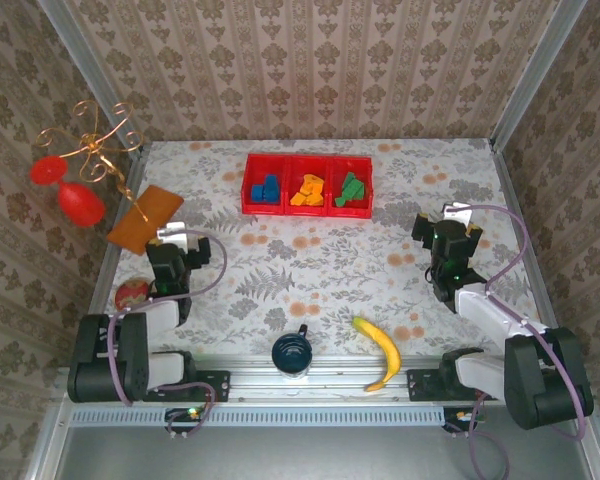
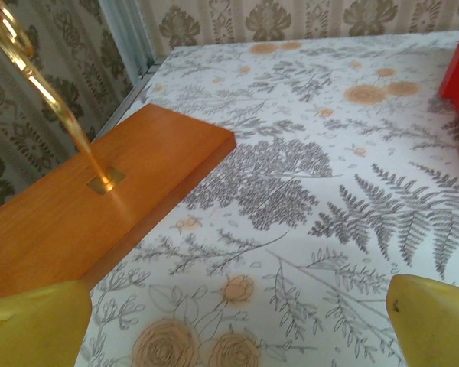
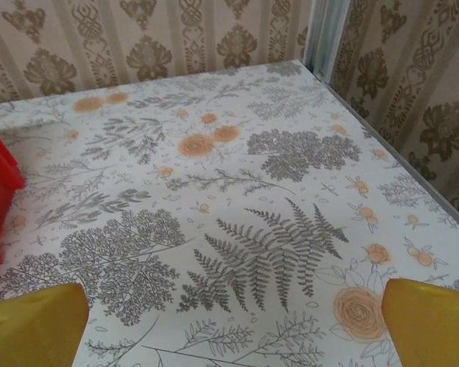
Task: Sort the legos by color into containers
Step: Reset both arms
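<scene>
Currently, you find the legos (image 1: 308, 189) inside the red tray (image 1: 307, 212): blue in its left compartment, orange in the middle, green in the right. Your left tool (image 1: 172, 235) stands wide and empty on the tray's near side, off its left end; your right tool (image 1: 452, 218), equally wide and empty, off its right end.

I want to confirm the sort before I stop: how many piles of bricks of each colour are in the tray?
blue bricks: 1 pile, left compartment
orange bricks: 1 pile, middle compartment
green bricks: 1 pile, right compartment
Total: 3 piles, all in the red tray. The single bricks are too small to count.
</scene>
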You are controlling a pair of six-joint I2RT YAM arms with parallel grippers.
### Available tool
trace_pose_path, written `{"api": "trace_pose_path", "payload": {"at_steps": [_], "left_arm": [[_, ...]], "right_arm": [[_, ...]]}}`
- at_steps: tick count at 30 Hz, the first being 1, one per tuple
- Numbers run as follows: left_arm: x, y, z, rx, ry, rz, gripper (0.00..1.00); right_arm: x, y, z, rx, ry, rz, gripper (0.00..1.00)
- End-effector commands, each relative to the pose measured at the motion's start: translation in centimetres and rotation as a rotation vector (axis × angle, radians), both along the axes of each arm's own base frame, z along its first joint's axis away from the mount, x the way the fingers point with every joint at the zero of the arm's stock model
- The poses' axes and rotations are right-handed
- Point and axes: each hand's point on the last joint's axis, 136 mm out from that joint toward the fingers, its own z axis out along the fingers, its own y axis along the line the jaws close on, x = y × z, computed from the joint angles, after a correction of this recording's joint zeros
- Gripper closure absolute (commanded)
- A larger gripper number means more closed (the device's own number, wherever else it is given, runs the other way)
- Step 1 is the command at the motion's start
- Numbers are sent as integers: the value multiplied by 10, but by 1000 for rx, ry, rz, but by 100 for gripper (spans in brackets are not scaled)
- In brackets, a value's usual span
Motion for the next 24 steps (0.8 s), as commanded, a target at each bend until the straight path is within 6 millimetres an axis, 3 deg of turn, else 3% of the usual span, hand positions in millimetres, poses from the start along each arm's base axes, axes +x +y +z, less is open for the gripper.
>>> {"api": "trace_pose_path", "payload": {"at_steps": [1,18,24], "left_arm": [[9,-7,22,6,-104,-55,0],[25,-25,-5,-11,-112,-187,0],[36,-48,-11,-31,-28,-348,0]], "right_arm": [[4,0,5,0,-48,14,0],[8,0,2,-15,-96,68,0],[7,3,-1,-31,-101,95,0]]}}
